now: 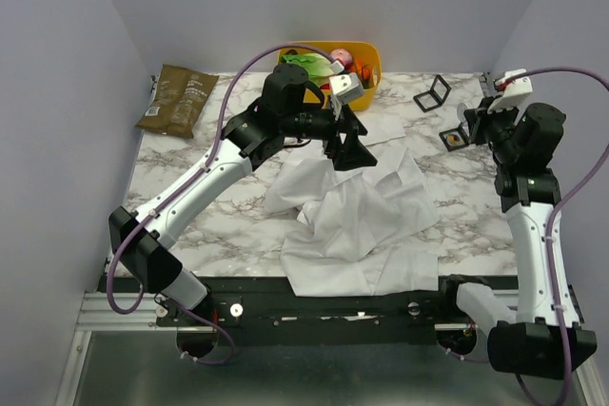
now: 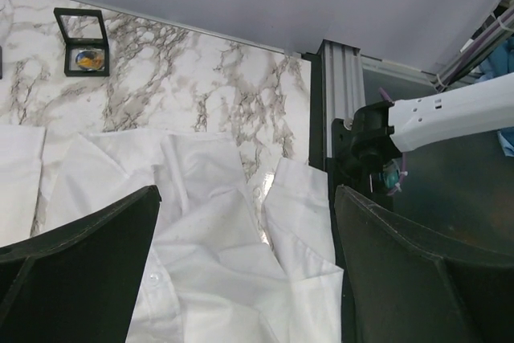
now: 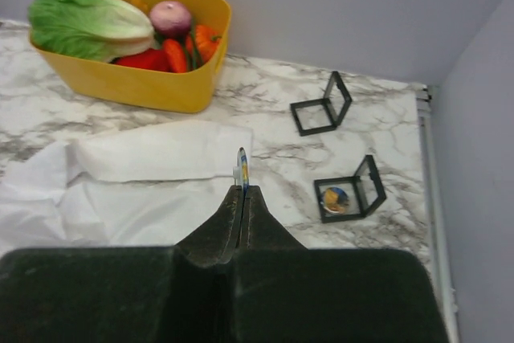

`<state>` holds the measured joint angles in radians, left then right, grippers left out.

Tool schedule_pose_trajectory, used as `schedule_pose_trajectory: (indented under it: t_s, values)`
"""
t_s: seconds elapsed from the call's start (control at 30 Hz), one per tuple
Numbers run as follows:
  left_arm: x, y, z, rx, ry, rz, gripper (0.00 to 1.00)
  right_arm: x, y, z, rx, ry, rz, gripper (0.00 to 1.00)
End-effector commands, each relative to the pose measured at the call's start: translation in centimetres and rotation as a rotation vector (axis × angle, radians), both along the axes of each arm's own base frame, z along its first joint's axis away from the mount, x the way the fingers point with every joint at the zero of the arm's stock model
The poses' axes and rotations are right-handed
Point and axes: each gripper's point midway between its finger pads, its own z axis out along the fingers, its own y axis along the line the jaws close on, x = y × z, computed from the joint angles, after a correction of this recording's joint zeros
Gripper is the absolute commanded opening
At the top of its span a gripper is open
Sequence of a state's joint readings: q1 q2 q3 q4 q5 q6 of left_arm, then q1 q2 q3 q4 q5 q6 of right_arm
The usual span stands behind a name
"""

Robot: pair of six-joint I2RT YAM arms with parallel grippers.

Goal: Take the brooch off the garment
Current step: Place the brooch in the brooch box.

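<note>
Desk (image 1: pixel 228 225): white marble with grey veins, grey walls around it; both my arm bases sit along the bottom edge of the top view.
Garment (image 1: pixel 362 225): white shirt, crumpled in the middle of the top view, lower part hanging over the near edge of the desk.
Brooch (image 3: pixel 242 165): thin blue-and-yellow piece seen edge-on, standing up from my right tool's tips at the centre of the right wrist view.
Brooch vs cloth: I judge it free of the shirt, since in the top view my right wrist is at the right side, apart from the cloth.
Right tool (image 3: pixel 242 192): fingers pressed together, pinching the brooch by its lower edge.
Left tool (image 2: pixel 247 198): spread wide with nothing in it, hanging over the upper part of the shirt.
Right arm pose: forearm rises up the right side of the top view, elbow bent, wrist turned toward the upper left, tool raised off the desk.
Left arm pose: stretched on a diagonal from lower left to the centre of the top view, wrist held nearly level above the cloth.
Empty frame (image 3: pixel 321 106): small black display frame, open, up and to the right of my right tips.
Second frame (image 3: pixel 347 193): same kind, with a small colourful piece inside, just right of the tips.
Also present: yellow basket (image 3: pixel 128 86) of vegetables at upper left of the right wrist view; brown packet (image 1: pixel 178 99) at upper left of the top view.
Step in hand: the removal itself looks done; I am at the carry and set-down.
Next move: keep the pinch firm, as the hold is on a thin edge and could twist. Lower onto bare desk or the empty frame, and only then open.
</note>
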<state>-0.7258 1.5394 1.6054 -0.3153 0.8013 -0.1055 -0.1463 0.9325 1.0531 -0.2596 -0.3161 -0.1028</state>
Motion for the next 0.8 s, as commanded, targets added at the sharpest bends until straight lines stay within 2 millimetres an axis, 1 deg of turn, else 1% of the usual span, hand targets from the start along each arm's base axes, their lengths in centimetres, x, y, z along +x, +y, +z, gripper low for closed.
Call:
schedule_pose_trajectory:
  t_s: [0.0, 0.07, 0.1, 0.17, 0.2, 0.23, 0.3, 0.33, 0.37, 0.4, 0.43, 0.47, 0.53, 0.57, 0.6, 0.63, 0.67, 0.7, 0.77]
  values:
    - [0.3, 0.8, 0.3, -0.002, -0.031, 0.048, 0.99, 2.5, -3.3, -3.3, -0.185, 0.112, -0.083, 0.01]
    - [0.6, 1.0, 0.5, -0.003, -0.033, 0.068, 0.99, 3.9, -3.5, -4.3, -0.198, 0.146, -0.067, 0.01]
    - [0.5, 1.0, 0.7, -0.004, -0.034, 0.072, 0.99, 5.4, -3.6, -5.2, -0.192, 0.181, -0.060, 0.01]
    - [0.6, 1.0, 1.0, -0.009, -0.032, 0.076, 0.99, 7.2, -4.0, -6.1, -0.190, 0.210, -0.061, 0.01]
    - [0.5, 1.0, 1.0, -0.010, -0.030, 0.073, 0.99, 8.7, -4.0, -8.2, -0.188, 0.262, -0.051, 0.01]
    - [0.4, 1.0, 1.0, -0.012, -0.030, 0.072, 0.99, 9.9, -3.9, -7.3, -0.205, 0.246, -0.044, 0.01]
    - [0.4, 1.0, 1.0, -0.010, -0.032, 0.073, 0.99, 11.7, -3.9, -8.0, -0.241, 0.263, -0.037, 0.01]
    - [0.4, 1.1, 1.1, -0.009, -0.037, 0.074, 0.99, 13.1, -3.3, -10.0, -0.280, 0.304, -0.013, 0.01]
    - [0.5, 1.1, 1.0, -0.004, -0.037, 0.077, 0.99, 14.5, -3.8, -9.3, -0.315, 0.297, -0.050, 0.01]
    - [0.7, 1.2, 0.8, 0.002, -0.043, 0.080, 0.99, 15.4, -3.8, -9.8, -0.337, 0.311, -0.053, 0.01]
    - [0.9, 1.1, 0.8, 0.006, -0.047, 0.082, 0.99, 16.8, -3.4, -12.3, -0.366, 0.363, -0.038, 0.01]
    - [0.9, 1.0, 0.5, 0.015, -0.043, 0.082, 0.99, 18.2, -3.5, -10.8, -0.382, 0.332, -0.055, 0.01]
    - [1.2, 0.9, 0.4, 0.023, -0.045, 0.083, 0.99, 19.9, -2.7, -11.5, -0.414, 0.339, -0.033, 0.01]
    - [1.3, 0.8, 0.2, 0.031, -0.039, 0.084, 0.99, 21.0, -2.6, -13.4, -0.430, 0.371, -0.033, 0.01]
    - [1.5, 0.7, 0.0, 0.036, -0.037, 0.085, 0.99, 22.3, -3.0, -12.3, -0.449, 0.348, -0.065, 0.01]
    - [1.8, 0.6, -0.1, 0.041, -0.039, 0.085, 0.99, 23.1, -3.0, -12.6, -0.467, 0.348, -0.068, 0.01]
    - [1.9, 0.5, -0.4, 0.049, -0.033, 0.084, 0.99, 24.1, -3.5, -14.8, -0.481, 0.387, -0.082, 0.01]
    - [2.0, 0.4, -0.5, 0.054, -0.030, 0.084, 0.99, 25.3, -3.6, -13.8, -0.487, 0.360, -0.093, 0.01]
    - [2.3, 0.2, -1.0, 0.069, -0.027, 0.083, 0.99, 26.5, -4.0, -14.4, -0.513, 0.362, -0.106, 0.01]
